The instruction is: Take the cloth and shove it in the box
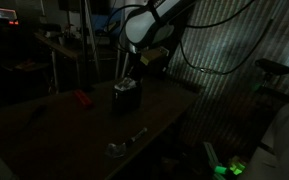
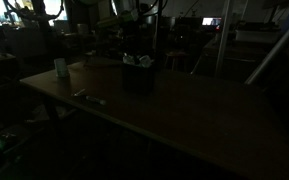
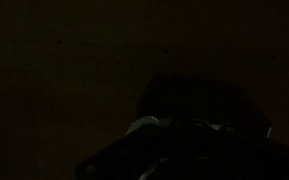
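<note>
Really dark room, so take this with a grain of salt. Nearest to me, at the near edge of the table [image 1: 159, 115], there's a small shiny metal thing [image 1: 117, 150] with another little bit [image 1: 139, 133] just beside it. Off past the table's right corner, something glows green [image 1: 234, 168] down low.

Farther in, about mid-table, stands the box [image 1: 126, 98], dark and upright. The gripper [image 1: 126, 82] hangs right at its open top, coming straight down from the white arm [image 1: 144, 25]. Whether the claw is wide, narrow or pinching anything, I can't tell (way too murky around the fingers).

The cloth I can't pin down for sure. There's a pale patch [image 1: 123, 87] at the box's mouth, right under the gripper, and a red lump [image 1: 81, 98] lying on the table left of the box, apart from it. Either could be it.

In an exterior view a white cup [image 2: 60, 67] sits toward the table's far left. The wrist view is nearly black, showing just a dark boxy outline.
</note>
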`<state>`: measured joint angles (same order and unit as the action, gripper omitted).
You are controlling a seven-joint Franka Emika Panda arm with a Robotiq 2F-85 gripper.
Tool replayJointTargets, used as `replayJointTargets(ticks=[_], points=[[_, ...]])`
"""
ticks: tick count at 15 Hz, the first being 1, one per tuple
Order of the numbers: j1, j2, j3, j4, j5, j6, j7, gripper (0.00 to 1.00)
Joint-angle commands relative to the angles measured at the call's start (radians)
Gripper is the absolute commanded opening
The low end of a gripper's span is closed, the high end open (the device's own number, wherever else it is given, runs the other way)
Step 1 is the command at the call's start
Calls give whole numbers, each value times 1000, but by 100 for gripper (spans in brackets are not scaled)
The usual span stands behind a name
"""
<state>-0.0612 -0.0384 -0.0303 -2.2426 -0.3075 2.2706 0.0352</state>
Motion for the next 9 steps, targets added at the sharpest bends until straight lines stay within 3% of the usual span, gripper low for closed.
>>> replayJointTargets(ticks=[1,9], points=[[12,41,5,49,-45,18,46,0],[36,131,6,130,-38,21,41,0]])
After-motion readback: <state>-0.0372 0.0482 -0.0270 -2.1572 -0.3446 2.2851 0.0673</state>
